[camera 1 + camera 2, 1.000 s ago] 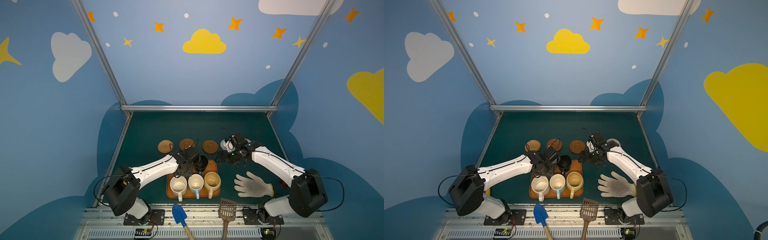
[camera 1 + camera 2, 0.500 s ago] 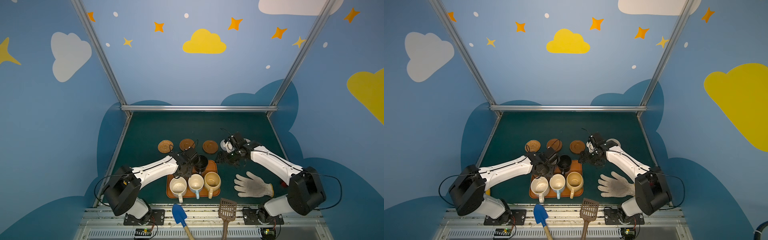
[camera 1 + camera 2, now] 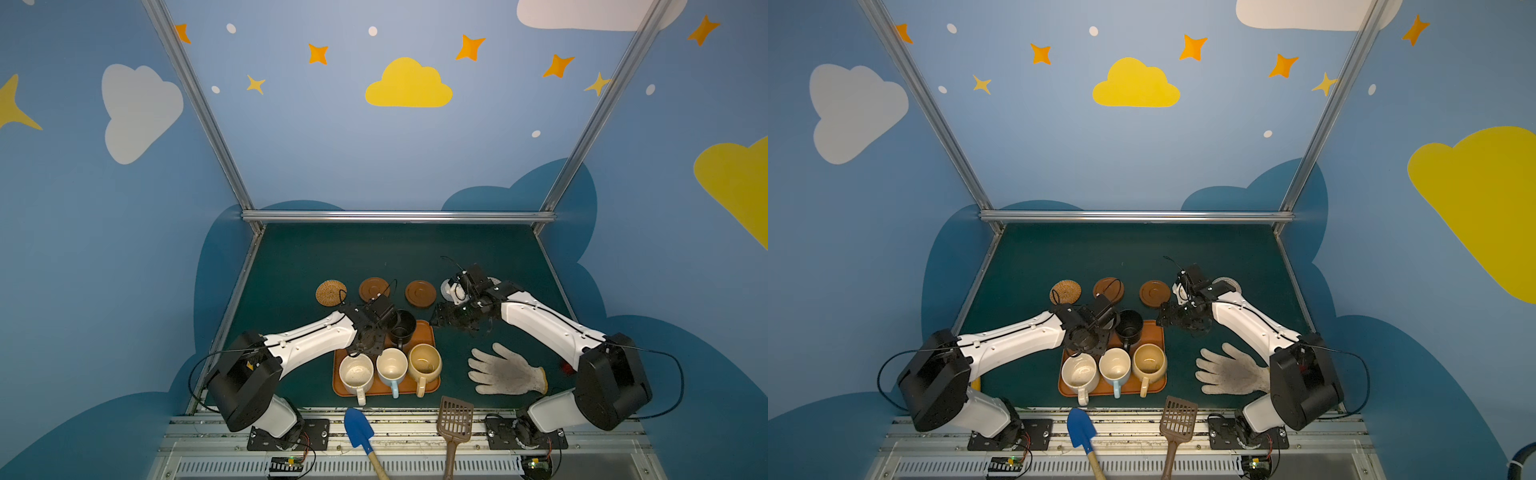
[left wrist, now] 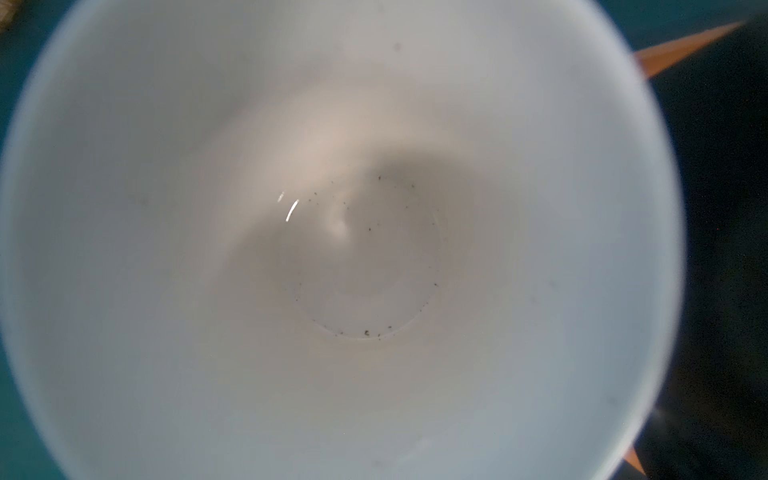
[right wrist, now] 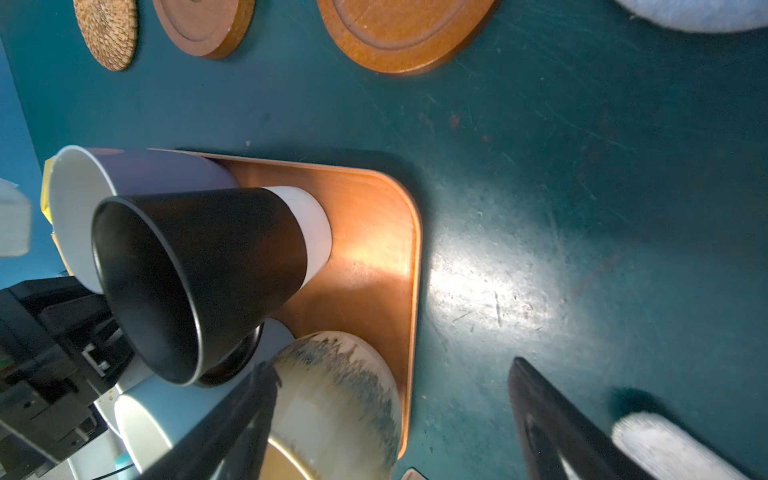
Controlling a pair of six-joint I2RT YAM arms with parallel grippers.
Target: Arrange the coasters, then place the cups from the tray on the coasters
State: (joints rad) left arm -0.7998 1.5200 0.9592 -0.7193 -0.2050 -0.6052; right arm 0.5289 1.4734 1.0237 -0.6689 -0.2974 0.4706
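Downward, left gripper (image 3: 367, 341) on lilac cup (image 5: 166, 172)

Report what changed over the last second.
The left gripper closed, apparently on the wall of the lilac cup that it hangs over on the tray; the cup has not visibly lifted. The right gripper stayed open beside the tray, barely shifting. The black cup, the front cups and the coasters kept their places.

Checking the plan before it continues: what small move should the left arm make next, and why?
Probably lift straight up. The left gripper looks shut on the lilac cup, which stands on the tray close beside the black cup; the wooden coaster behind it is bare.
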